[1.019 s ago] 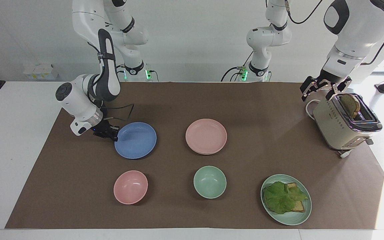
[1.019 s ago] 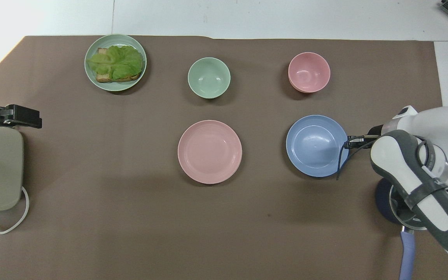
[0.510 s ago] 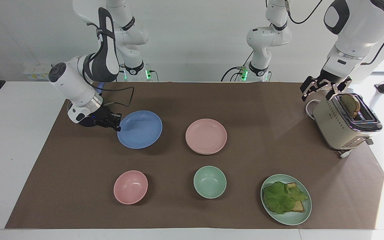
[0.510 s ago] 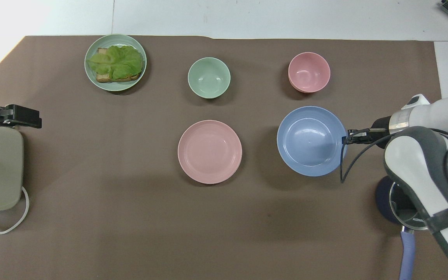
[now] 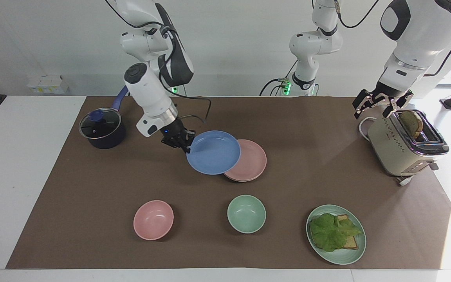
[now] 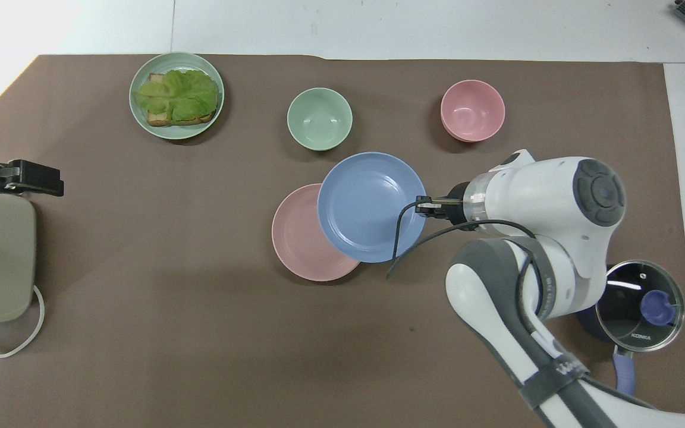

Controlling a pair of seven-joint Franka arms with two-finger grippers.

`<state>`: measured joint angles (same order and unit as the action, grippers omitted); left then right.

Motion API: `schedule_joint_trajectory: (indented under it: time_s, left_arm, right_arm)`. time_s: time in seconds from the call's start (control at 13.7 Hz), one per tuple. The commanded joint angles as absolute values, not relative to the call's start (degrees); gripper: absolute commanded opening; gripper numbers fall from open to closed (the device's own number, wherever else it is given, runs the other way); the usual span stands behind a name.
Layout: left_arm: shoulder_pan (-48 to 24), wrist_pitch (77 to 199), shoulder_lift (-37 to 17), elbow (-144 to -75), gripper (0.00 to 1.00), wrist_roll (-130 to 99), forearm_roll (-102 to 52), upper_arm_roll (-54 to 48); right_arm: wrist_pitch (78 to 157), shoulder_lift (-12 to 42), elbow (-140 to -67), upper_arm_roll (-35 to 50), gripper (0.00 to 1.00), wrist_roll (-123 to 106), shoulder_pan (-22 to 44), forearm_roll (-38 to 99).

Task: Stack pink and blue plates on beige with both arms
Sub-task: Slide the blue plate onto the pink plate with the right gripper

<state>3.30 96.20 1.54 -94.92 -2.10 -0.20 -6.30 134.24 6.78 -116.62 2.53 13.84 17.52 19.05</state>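
The blue plate (image 5: 213, 152) hangs in the air, gripped at its rim by the right gripper (image 5: 179, 141), whose fingers are clamped together on the plate's edge. The plate is roughly level, slightly tilted, and partly overlaps the pink plate (image 5: 251, 161) beneath it, covering the part of it toward the right arm's end of the table. In the overhead view the blue plate (image 6: 372, 207) hides about a third of the pink plate (image 6: 302, 238). The pink plate lies flat on the brown mat (image 5: 92, 219) near the middle of the table; a pale rim shows just under its edge, though what it is cannot be made out.

The right arm (image 5: 149, 92) reaches in from its end of the table, its wrist angled down toward the plate.

Farther from the robots than the plates stand a pink bowl (image 5: 153, 219) and a green bowl (image 5: 246, 214), and toward the left arm's end a green plate (image 5: 350, 254) carrying lettuce (image 5: 329, 231) on bread. A dark blue pot (image 5: 102, 129) with a glass lid sits near the right arm's base.

The left gripper (image 5: 380, 105) waits with its fingers apart over the table just beside the cream toaster (image 5: 397, 150), which holds a slice of toast (image 5: 412, 122) in its slot.
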Motion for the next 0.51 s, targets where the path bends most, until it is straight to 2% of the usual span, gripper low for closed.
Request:
schedule_joint_trajectory:
  time_s: [0.0,0.22,0.44]
  left_arm:
    - [3.43,95.10,2.20,-94.66,1.00,-1.76,0.70,-6.24]
    - [3.43,95.10,2.20,-94.66,1.00,-1.76,0.70,-6.24]
    - [3.43,95.10,2.20,-94.66,1.00,-1.76,0.70,-6.24]
  right_arm:
    - [137.45,10.45,-114.00,2.20,0.00,17.65,19.94,19.25]
    - [138.95,14.93,-110.75,2.20,0.00,20.56,22.49,19.16]
    - [141.67,17.40,-110.83,2.11,0.00,21.53,24.52,18.90]
